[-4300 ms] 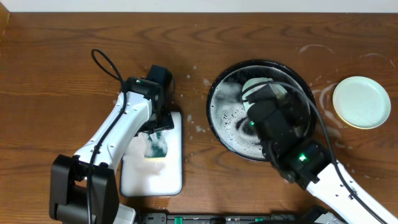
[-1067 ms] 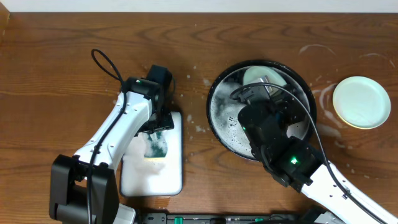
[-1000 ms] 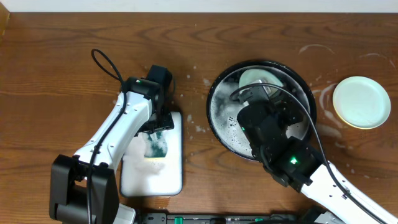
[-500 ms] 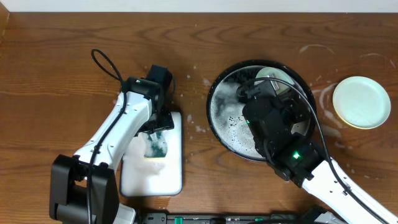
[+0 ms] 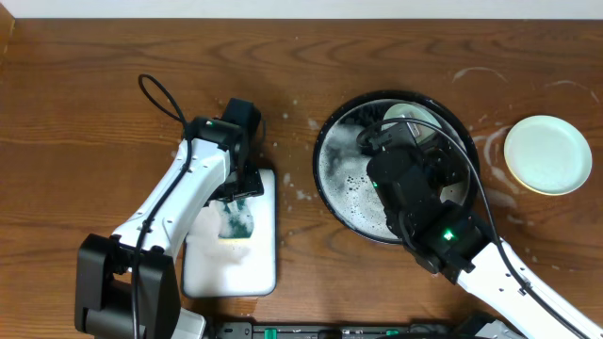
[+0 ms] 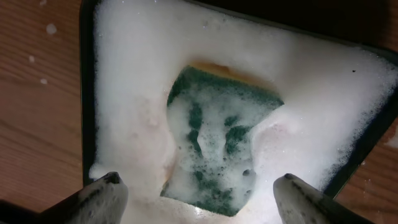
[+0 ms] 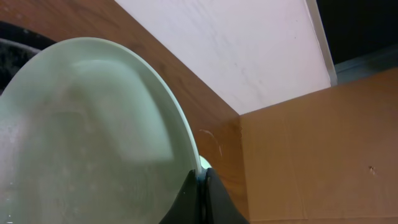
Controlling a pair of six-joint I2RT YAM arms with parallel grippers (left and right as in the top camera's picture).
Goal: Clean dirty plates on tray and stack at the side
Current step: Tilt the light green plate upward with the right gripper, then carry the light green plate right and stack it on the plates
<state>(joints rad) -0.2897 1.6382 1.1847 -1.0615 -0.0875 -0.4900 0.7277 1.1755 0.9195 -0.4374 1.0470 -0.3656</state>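
The right hand [image 7: 200, 178] is pinching the rim of a mint plate [image 7: 93, 137] between its closed-in fingertips, holding it over the far part of the foamy black tray [image 5: 330, 193]. From overhead, only a small part of that plate is showing past the arm. A second plate [image 5: 547, 154], also mint, is lying flat on the desk [image 5: 75, 94] well to the right of the tray. Left of the tray, the left hand [image 6: 199, 186] is hovering with its fingers spread wide over a green sponge [image 6: 217, 143], which is sitting in a sudsy black dish [image 5: 259, 273].
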